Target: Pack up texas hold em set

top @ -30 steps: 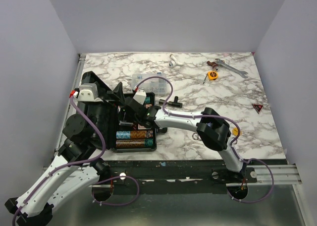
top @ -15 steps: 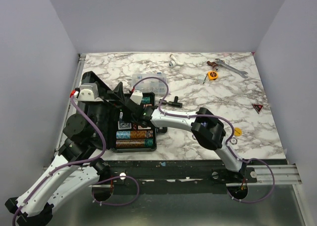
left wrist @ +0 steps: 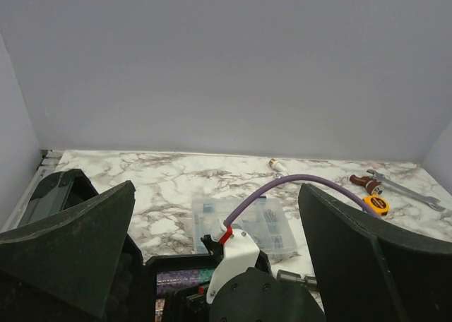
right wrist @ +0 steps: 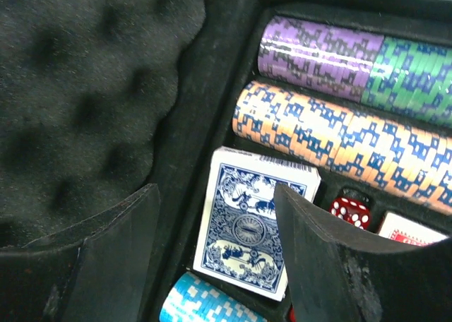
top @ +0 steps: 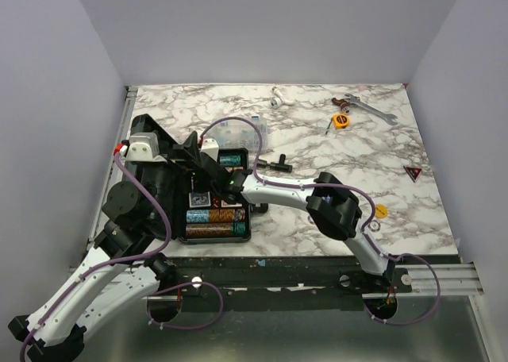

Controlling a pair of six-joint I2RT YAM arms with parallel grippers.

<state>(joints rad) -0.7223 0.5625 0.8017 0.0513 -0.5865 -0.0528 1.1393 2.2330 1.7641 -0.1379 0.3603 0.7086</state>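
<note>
The black case [top: 161, 191] lies open at the table's left, its foam lid [right wrist: 85, 89] folded out to the left. Rows of purple, green and orange chips [right wrist: 332, 128] fill its tray. A blue deck [right wrist: 247, 219] lies in its slot, slightly tilted, beside red dice [right wrist: 349, 210] and a red deck [right wrist: 413, 230]. My right gripper [right wrist: 215, 216] is open and empty, its fingers straddling the blue deck; in the top view the right gripper [top: 205, 178] is over the tray. My left gripper [left wrist: 217, 191] is open and empty above the case's far left [top: 181, 154]. A yellow button [top: 380, 210] lies on the table at right.
A clear plastic compartment box [top: 238, 132] stands behind the case. A yellow tape measure [top: 340, 121], a wrench [top: 369, 108] and a small metal fitting [top: 276, 100] lie at the back. A red triangular piece [top: 412, 171] lies at right.
My right arm has moved slightly left over the case, uncovering more of the yellow button and a row of green chips. The left arm has barely moved.
</note>
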